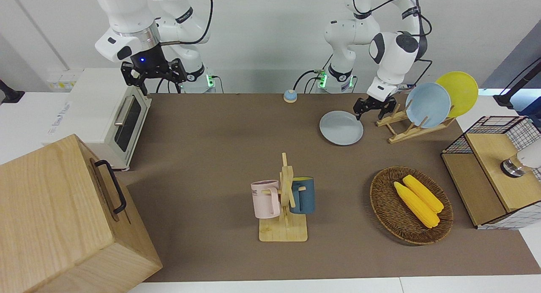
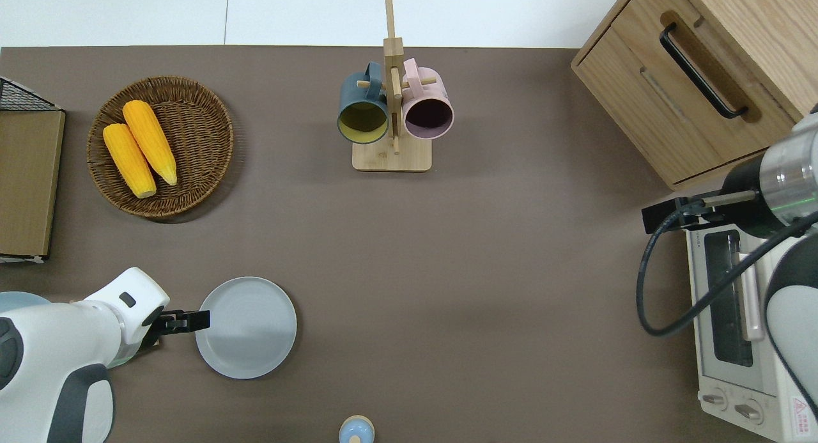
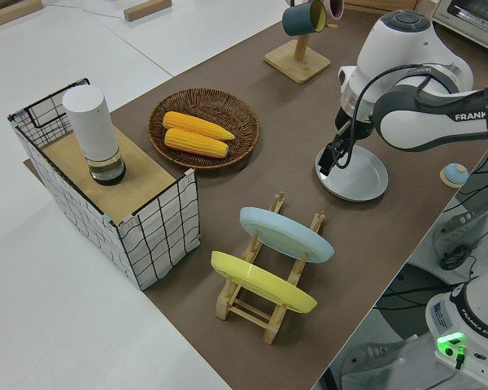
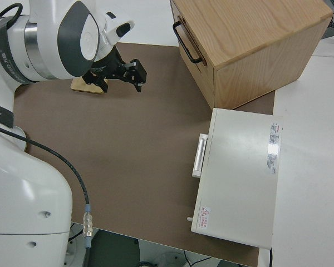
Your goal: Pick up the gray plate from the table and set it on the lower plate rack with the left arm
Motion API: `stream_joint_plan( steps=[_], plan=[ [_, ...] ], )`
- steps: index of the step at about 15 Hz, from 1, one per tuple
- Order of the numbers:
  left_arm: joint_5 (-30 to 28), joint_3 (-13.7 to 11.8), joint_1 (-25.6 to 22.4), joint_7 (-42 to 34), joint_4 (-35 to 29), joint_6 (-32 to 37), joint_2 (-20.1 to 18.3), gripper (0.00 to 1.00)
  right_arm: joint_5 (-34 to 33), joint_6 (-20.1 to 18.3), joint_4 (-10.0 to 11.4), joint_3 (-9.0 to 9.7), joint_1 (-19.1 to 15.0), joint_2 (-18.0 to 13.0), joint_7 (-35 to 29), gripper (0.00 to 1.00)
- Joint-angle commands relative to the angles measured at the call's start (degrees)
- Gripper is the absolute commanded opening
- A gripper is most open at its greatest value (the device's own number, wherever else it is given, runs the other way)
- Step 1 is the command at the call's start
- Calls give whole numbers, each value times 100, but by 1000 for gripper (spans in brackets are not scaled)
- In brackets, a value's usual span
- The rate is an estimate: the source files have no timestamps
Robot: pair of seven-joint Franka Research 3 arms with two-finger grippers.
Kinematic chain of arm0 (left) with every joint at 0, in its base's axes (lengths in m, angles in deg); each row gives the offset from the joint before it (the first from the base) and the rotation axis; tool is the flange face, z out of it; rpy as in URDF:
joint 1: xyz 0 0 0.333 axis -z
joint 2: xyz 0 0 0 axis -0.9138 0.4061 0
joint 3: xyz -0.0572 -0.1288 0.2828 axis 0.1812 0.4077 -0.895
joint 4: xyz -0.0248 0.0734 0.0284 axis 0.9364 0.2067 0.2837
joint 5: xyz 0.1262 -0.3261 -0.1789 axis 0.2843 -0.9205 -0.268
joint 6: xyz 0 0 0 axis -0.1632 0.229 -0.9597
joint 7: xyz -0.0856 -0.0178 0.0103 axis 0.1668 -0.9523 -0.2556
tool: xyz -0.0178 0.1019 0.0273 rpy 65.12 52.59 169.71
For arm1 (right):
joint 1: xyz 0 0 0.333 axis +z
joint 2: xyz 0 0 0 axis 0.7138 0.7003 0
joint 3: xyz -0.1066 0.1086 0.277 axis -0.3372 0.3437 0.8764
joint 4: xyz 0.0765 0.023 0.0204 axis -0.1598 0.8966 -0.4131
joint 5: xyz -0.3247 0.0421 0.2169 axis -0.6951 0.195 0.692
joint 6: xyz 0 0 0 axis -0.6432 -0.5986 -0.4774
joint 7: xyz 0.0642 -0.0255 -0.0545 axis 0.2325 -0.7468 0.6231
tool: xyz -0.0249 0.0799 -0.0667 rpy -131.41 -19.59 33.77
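The gray plate lies flat on the brown table, next to the lower plate rack. The rack holds a light blue plate and a yellow plate upright, with free slots on the side toward the gray plate. My left gripper is open and hangs by the gray plate's rim on the rack side, as the overhead view and the left side view show. I cannot tell whether it touches the plate. The right arm is parked, its gripper open.
A mug stand with a pink and a dark blue mug stands mid-table. A wicker basket holds two corn cobs. A wire crate, a toaster oven, a wooden drawer box and a small blue bell line the edges.
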Motion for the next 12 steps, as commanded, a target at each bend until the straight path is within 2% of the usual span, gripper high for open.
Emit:
stream_joint_plan(
  steps=[1,12],
  plan=[
    [42,61,36,23,-276,-381,16,998,-9,-83,-52,101,-108,-15,-74,983],
    [51,149,168,14,-689,-1725,877,998,-9,-83,-52,101,-108,-7,-74,983]
  ],
)
